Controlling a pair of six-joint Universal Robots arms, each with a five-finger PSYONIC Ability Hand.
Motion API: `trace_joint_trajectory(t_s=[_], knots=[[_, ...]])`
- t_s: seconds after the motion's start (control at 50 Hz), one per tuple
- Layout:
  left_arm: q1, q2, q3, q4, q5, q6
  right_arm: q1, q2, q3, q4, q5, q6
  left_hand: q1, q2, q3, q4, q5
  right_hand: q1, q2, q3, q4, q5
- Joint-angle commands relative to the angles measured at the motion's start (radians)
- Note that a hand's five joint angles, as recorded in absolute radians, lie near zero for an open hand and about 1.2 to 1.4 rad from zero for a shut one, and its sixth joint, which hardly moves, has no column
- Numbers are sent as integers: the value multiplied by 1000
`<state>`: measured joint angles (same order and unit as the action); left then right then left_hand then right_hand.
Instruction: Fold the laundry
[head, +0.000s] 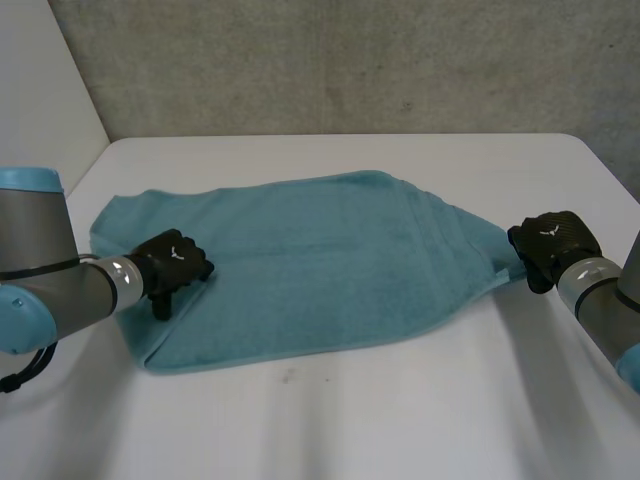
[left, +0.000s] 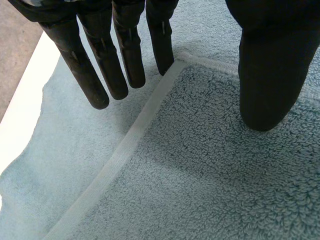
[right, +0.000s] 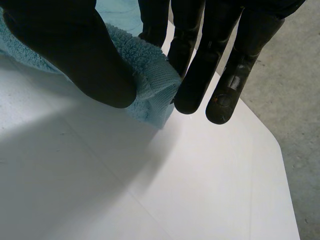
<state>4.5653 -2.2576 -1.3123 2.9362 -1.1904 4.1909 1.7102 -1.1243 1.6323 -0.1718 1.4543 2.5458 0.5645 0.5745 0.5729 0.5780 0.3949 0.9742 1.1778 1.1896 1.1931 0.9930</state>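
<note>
A teal towel lies folded across the white table, its long side running left to right. My left hand rests on its left part, near the front edge. In the left wrist view its straight fingers lie on the lower layer just beyond a pale hem. The thumb rests apart on the upper layer of the towel, so this hand is open. My right hand is at the towel's drawn-out right end. There, thumb and fingers pinch a towel corner.
A grey wall stands behind the table. The table's right edge and grey floor lie just beyond my right hand. Bare tabletop stretches in front of the towel, and a strip of table shows beside its left end.
</note>
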Motion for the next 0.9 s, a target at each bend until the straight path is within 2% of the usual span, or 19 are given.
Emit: trace_joint_trajectory(t_s=[0.02, 0.24, 0.4, 0.54, 0.68, 0.82, 0.84, 0.9], knots=[[11, 4, -8, -3, -2, 1, 0, 0, 4, 0, 0, -1, 107, 97, 99, 94, 102, 422, 218, 207, 203, 229], [27, 7, -18, -5, -2, 6, 0, 0, 4, 0, 0, -4, 277, 267, 269, 264, 272, 422, 218, 207, 203, 229], [38, 53, -38, 1, -24, 0, 0, 0, 4, 0, 3, -4, 664, 654, 656, 651, 660, 422, 218, 207, 203, 229], [58, 128, -79, 44, -48, -5, -9, 0, -14, 9, 14, -4, 715, 705, 706, 701, 710, 422, 218, 207, 203, 229], [113, 220, -174, 60, -49, -3, -12, -6, -23, 32, 14, -36, 832, 822, 823, 818, 827, 422, 218, 207, 203, 229], [208, 375, -323, 52, -57, -3, -93, -153, -71, 336, 3, -203, 832, 822, 823, 818, 827, 422, 218, 207, 203, 229], [234, 451, -370, 49, -64, -9, -115, -193, -78, 407, -2, -234, 832, 822, 823, 818, 827, 422, 218, 207, 203, 229], [259, 532, -416, 37, -71, -37, -139, -250, -81, 515, -18, -272, 832, 822, 823, 818, 827, 422, 218, 207, 203, 229]])
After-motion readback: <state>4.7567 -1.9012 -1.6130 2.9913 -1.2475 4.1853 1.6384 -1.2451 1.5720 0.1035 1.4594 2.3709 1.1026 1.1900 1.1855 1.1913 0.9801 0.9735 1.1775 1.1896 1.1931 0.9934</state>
